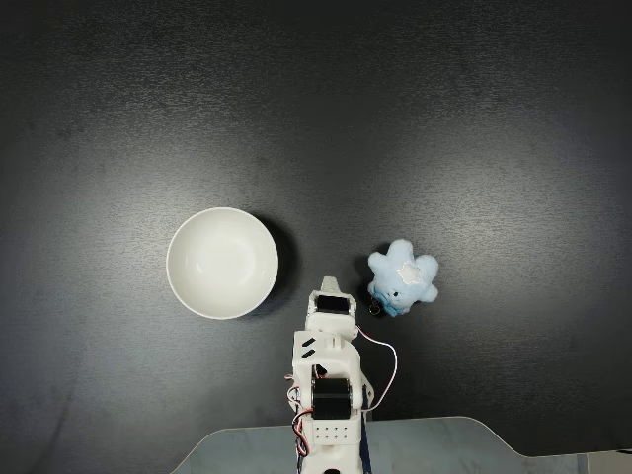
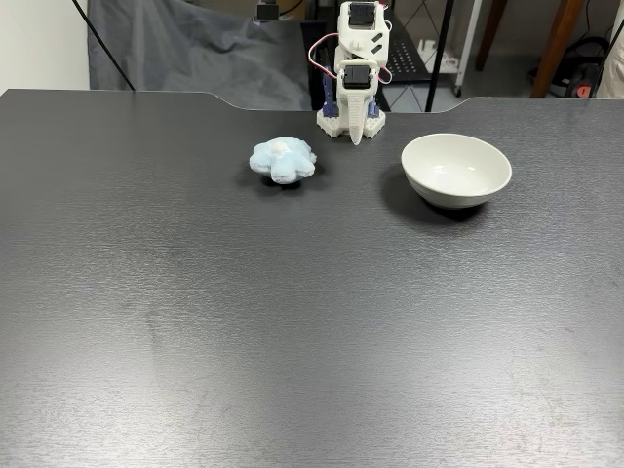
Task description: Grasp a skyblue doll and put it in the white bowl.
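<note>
Taking the arm (image 2: 353,68) as the landmark, its hand (image 2: 357,132) is folded down against the base, and it is clenched; it grasps nothing. Just beside the arm on the dark surface (image 2: 292,322) lies the skyblue doll (image 1: 403,277), with the empty white bowl (image 1: 221,263) a little farther off on the other side. I judge the plush may squash and slip, or its ring may snag a finger.
</note>
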Robot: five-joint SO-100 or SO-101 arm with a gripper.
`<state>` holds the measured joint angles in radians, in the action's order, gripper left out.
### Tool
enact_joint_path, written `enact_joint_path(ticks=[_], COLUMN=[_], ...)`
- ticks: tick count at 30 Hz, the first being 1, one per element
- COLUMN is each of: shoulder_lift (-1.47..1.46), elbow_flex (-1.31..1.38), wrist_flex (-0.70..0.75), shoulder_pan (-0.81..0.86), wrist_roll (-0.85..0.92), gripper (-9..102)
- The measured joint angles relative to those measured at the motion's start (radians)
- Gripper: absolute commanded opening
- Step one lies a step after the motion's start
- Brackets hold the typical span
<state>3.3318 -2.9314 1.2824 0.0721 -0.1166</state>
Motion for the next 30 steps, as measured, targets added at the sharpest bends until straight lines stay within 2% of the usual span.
enact_joint_path(ticks=[7, 12, 15, 19, 22, 24, 30], shoulder_lift=[0.003, -0.1, -0.281, -0.532, -0.632, -0.657, -0.684], elbow_flex=[-0.008, 0.002, 0.097, 0.37, 0.64, 0.827, 1.338], wrist_flex=[-0.021, -0.204, -0.337, -0.359, -0.261, -0.143, 0.356], shoulder_pan=[-0.002, -0.021, -0.012, -0.018, -0.018, -0.017, -0.014], wrist_roll=[-0.003, -0.003, -0.003, -0.003, -0.003, -0.003, 0.037], gripper=[0, 0, 0, 0, 0, 0, 0])
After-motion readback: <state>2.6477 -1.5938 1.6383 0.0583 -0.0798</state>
